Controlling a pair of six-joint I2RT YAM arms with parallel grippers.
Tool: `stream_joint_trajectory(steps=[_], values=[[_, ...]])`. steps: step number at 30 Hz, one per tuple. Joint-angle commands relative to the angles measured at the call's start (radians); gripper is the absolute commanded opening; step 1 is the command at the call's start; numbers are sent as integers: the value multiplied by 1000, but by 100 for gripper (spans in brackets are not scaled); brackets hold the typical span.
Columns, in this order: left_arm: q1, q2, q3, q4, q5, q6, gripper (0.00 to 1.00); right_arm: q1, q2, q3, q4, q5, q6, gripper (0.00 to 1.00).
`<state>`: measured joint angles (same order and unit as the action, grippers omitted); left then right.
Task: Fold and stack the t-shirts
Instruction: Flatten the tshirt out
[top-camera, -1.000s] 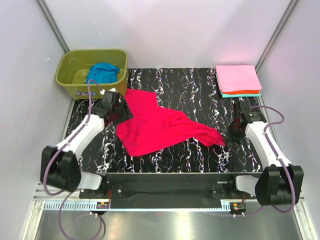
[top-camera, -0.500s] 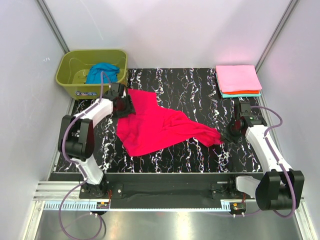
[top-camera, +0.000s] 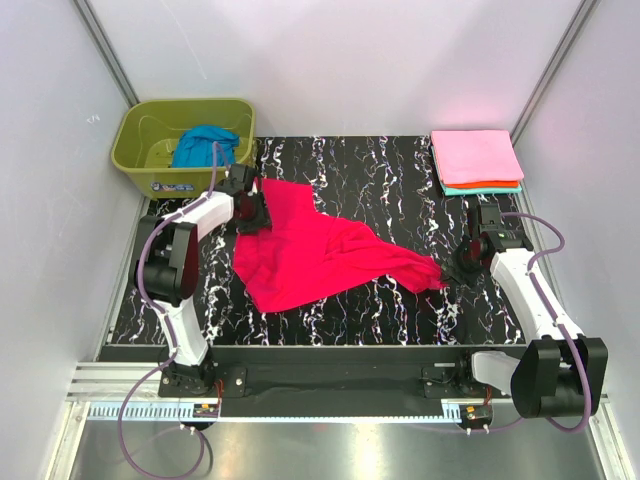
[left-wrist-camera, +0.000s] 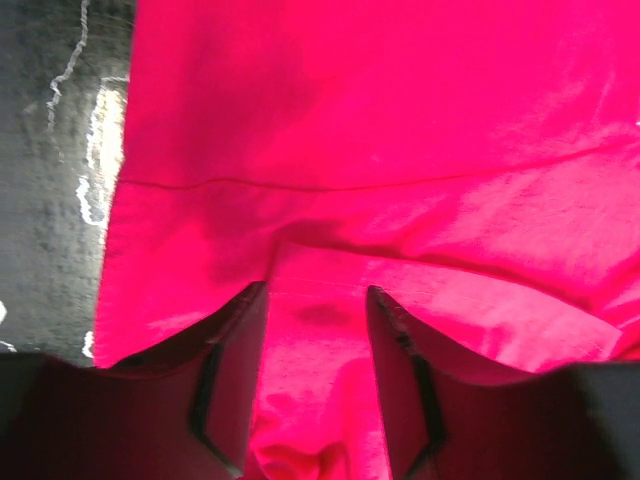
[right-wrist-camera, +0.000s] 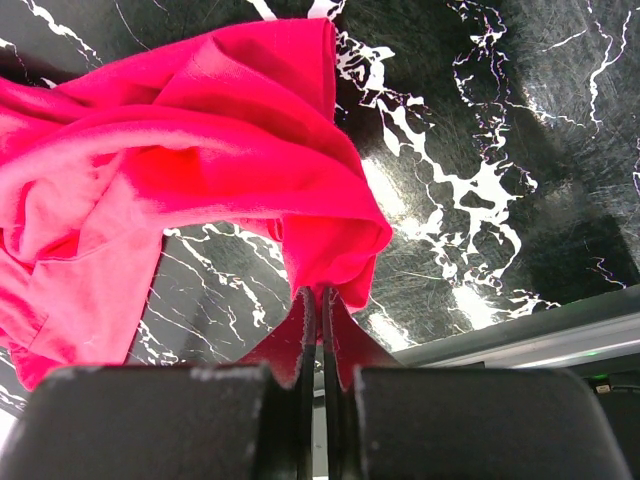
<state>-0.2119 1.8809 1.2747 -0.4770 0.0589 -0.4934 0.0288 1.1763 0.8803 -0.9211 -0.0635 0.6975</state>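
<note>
The crimson-red t-shirt (top-camera: 310, 250) lies spread and rumpled across the black marbled table. My left gripper (top-camera: 255, 208) is at the shirt's far-left corner, open, its fingers straddling a bunched strip of red cloth (left-wrist-camera: 380, 120); in the left wrist view the gripper (left-wrist-camera: 317, 290) fills the lower edge. My right gripper (top-camera: 452, 270) is shut on the shirt's right tip, and the right wrist view shows it (right-wrist-camera: 320, 292) pinching the red cloth (right-wrist-camera: 200, 150). The light pink shirt (top-camera: 476, 155) lies folded on the orange (top-camera: 495, 184) and teal (top-camera: 470, 190) ones at the far right. The blue shirt (top-camera: 205, 145) sits in the tub.
The olive-green tub (top-camera: 135, 150) stands at the far-left corner, just behind my left gripper. White walls enclose the table on three sides. The metal front rail (right-wrist-camera: 560, 330) shows on the near side of my right gripper.
My left arm has swung in and its gripper has moved right onto the red shirt's far-left corner. My right gripper has shifted slightly left, still holding the shirt's tip.
</note>
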Motion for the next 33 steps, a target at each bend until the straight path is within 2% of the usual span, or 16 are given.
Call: stream_joint_trajectory(steps=[1, 6, 9, 16, 20, 24, 26, 29, 33], values=[[2, 10, 55, 23, -41, 41, 46, -1, -7, 17, 8, 17, 10, 0], [3, 52, 95, 21, -16, 44, 43, 0, 9, 3, -10, 57, 42, 0], [3, 63, 98, 21, -5, 44, 43, -1, 45, 17, -47, 136, 66, 0], [2, 80, 84, 20, -41, 41, 42, 0, 56, 40, -50, 123, 83, 0], [3, 121, 112, 21, -22, 47, 32, -1, 39, 28, -50, 128, 86, 0], [2, 92, 120, 20, 10, 39, 0, -1, 40, 22, -58, 149, 95, 0], [0, 40, 115, 9, 1, 33, 0, -1, 43, 20, -62, 165, 109, 0], [0, -122, 107, -9, -24, 21, 0, -1, 51, 28, -62, 182, 115, 0], [2, -207, 89, -35, -25, 23, 8, -1, 74, 48, -62, 188, 111, 0]])
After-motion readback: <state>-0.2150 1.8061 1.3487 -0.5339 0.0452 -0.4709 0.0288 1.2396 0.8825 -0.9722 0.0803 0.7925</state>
